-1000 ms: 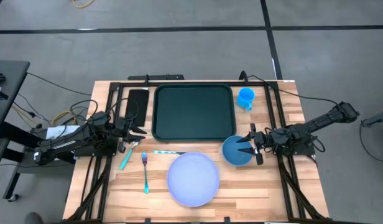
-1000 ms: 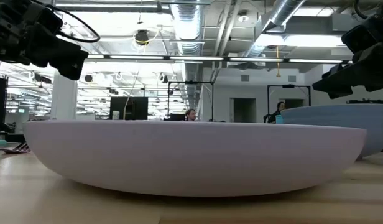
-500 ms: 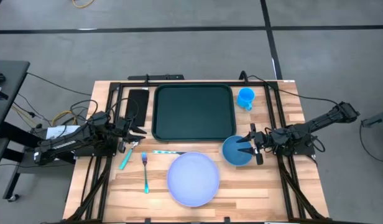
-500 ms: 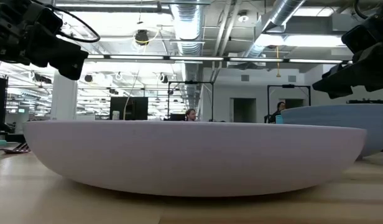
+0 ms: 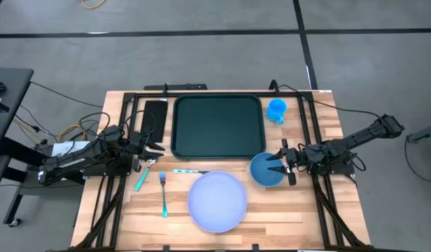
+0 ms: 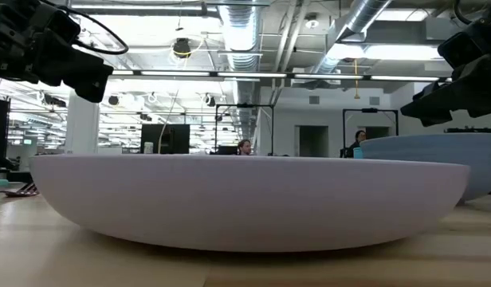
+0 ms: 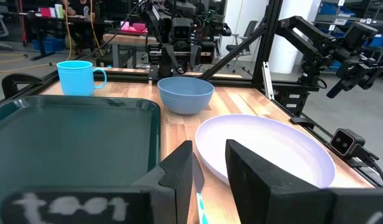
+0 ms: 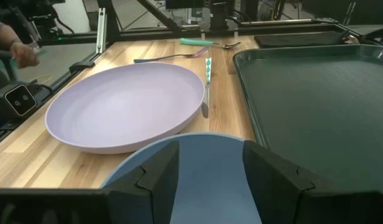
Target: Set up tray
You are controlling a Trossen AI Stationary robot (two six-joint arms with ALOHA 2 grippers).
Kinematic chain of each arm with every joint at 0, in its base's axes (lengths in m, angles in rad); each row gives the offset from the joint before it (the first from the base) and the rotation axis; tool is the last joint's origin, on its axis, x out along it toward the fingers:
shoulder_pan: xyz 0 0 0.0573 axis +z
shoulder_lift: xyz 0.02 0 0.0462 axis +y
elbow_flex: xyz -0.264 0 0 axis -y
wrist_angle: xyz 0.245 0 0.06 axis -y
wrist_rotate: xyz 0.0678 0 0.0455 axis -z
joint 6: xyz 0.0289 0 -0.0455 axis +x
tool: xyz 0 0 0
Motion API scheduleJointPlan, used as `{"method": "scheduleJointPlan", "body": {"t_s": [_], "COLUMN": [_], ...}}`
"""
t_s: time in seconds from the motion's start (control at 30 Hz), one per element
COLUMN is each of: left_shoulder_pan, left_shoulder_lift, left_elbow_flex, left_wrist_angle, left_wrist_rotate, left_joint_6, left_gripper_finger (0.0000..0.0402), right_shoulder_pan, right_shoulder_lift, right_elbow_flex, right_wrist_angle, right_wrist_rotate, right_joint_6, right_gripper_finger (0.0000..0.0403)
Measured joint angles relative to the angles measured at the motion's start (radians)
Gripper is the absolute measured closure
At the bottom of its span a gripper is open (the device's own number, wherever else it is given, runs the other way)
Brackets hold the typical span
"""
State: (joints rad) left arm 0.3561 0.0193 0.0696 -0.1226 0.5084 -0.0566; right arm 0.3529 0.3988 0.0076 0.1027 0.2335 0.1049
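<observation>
The dark green tray (image 5: pixel 217 127) lies at the table's far middle. A lavender plate (image 5: pixel 217 201) sits near the front edge, with a blue bowl (image 5: pixel 261 175) to its right and a blue cup (image 5: pixel 276 110) to the right of the tray. A teal fork (image 5: pixel 162 194) and spoon (image 5: pixel 189 171) lie left of the plate, and a teal knife lies between the plate's far left edge and the tray. My left gripper (image 5: pixel 157 150) is open at the tray's left side, above the spoon's bowl end. My right gripper (image 5: pixel 271 166) is open and hovers over the blue bowl (image 8: pixel 204 180), clear of its rim (image 6: pixel 437 143).
A small narrow black rectangle (image 5: pixel 154 119) lies left of the tray. Black frame rails (image 5: pixel 124 133) run along both sides of the table. Bare wood shows between the fork and the left rail and in front of the bowl. People show in the room beyond.
</observation>
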Motion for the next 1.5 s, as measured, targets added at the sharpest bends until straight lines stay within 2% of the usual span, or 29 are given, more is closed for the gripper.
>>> {"method": "scheduleJointPlan", "body": {"t_s": [0.4, 0.47, 0.57, 0.73, 0.97, 1.07, 1.23, 1.33, 1.5], "left_shoulder_pan": [0.000, 0.000, 0.000, 0.000, 0.000, 0.000, 0.000, 0.000, 0.000], "left_shoulder_lift": [0.000, 0.000, 0.000, 0.000, 0.000, 0.000, 0.000, 0.000, 0.000], "left_elbow_flex": [0.000, 0.000, 0.000, 0.000, 0.000, 0.000, 0.000, 0.000, 0.000], "left_wrist_angle": [0.000, 0.000, 0.000, 0.000, 0.000, 0.000, 0.000, 0.000, 0.000], "left_wrist_rotate": [0.000, 0.000, 0.000, 0.000, 0.000, 0.000, 0.000, 0.000, 0.000], "left_joint_6": [0.000, 0.000, 0.000, 0.000, 0.000, 0.000, 0.000, 0.000, 0.000], "left_gripper_finger": [0.0317, 0.0317, 0.0317, 0.0317, 0.0317, 0.0317, 0.0317, 0.0317, 0.0317], "right_shoulder_pan": [-0.001, -0.009, -0.028, -0.054, -0.061, -0.064, -0.070, -0.083, -0.115], "right_shoulder_lift": [0.000, -0.001, -0.001, -0.001, -0.001, -0.001, -0.001, -0.001, -0.001], "right_elbow_flex": [0.000, 0.001, 0.004, 0.004, 0.006, 0.006, 0.008, 0.009, 0.010], "right_wrist_angle": [0.001, 0.018, 0.018, -0.003, 0.012, 0.099, 0.364, 0.532, 0.764], "right_wrist_rotate": [0.001, 0.032, 0.089, 0.085, 0.083, 0.083, 0.081, 0.093, 0.203], "right_joint_6": [0.000, -0.009, -0.124, -0.280, -0.302, -0.268, -0.268, -0.367, -0.512], "right_gripper_finger": [0.0233, 0.0233, 0.0233, 0.0233, 0.0233, 0.0233, 0.0233, 0.0233, 0.0233]}}
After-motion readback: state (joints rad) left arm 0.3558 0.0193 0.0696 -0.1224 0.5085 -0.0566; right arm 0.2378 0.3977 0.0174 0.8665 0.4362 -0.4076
